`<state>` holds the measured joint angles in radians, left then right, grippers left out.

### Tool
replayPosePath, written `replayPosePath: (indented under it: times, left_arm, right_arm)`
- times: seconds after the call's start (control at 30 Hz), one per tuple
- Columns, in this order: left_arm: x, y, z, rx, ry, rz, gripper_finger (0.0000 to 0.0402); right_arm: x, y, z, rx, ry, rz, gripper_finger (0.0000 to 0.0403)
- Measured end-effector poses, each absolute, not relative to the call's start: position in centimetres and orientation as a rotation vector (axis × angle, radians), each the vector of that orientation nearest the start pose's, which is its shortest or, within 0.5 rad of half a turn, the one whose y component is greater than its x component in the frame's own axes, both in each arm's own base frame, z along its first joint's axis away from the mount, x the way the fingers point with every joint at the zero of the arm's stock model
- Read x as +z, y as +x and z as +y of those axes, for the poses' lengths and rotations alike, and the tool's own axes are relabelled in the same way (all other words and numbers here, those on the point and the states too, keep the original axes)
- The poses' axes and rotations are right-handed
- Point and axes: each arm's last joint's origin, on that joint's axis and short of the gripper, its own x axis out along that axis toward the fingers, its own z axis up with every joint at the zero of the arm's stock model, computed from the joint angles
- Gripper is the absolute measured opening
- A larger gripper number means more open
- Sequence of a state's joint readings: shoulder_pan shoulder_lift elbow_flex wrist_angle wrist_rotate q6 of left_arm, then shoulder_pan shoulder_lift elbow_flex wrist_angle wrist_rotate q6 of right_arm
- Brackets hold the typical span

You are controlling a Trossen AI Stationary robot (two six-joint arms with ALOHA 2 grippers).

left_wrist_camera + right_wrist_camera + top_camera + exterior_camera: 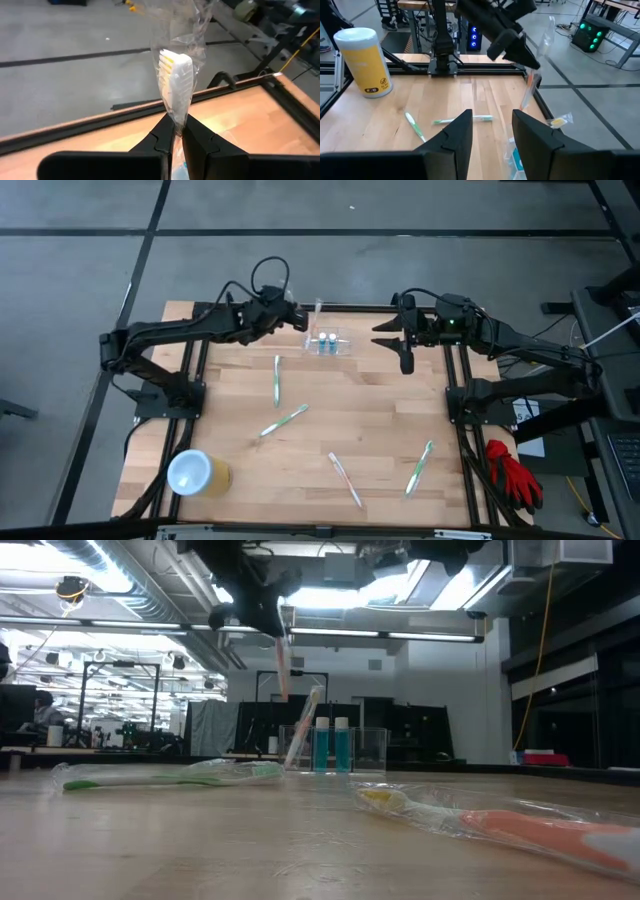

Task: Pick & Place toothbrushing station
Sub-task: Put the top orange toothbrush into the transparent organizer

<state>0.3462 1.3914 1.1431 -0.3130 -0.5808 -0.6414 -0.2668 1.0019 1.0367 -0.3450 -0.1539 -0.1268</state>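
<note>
Left pincer [303,318] clamped on a wrapped toothbrush [176,82], held above the far edge of the wooden surface [330,430], just beside the toothbrushing station [330,343]. Station standing near the middle of the far edge, with two blue-bodied tubes [331,745] upright inside and another wrapped toothbrush [303,727] leaning in it. Right pincer [385,335] parted and empty, just beside the station on its other side. Four wrapped toothbrushes lying loose on the surface; yellow canister [196,473] at the near left corner.
</note>
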Motion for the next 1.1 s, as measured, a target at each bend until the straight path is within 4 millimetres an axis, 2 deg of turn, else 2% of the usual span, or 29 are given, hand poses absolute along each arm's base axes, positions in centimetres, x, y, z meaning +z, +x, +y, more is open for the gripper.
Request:
replayPosePath:
  times: [0.33,0.57,0.83,1.1]
  left_arm:
    - [28.7,29.8,12.7,1.071,-0.529,0.316,0.0019]
    - [25.7,32.2,13.1,1.084,-0.538,0.331,0.0019]
    - [22.9,33.3,13.4,1.172,-0.558,0.354,0.0019]
    - [22.4,33.6,13.1,1.198,-0.564,0.343,0.0032]
  right_arm:
    - [36.6,20.6,-5.2,-0.096,-0.048,0.300,0.0140]
    - [36.6,20.6,-5.2,-0.095,-0.049,0.298,0.0139]
    - [36.6,20.6,-5.2,-0.099,-0.048,0.301,0.0139]
    - [36.6,20.6,-5.2,-0.103,-0.046,0.302,0.0139]
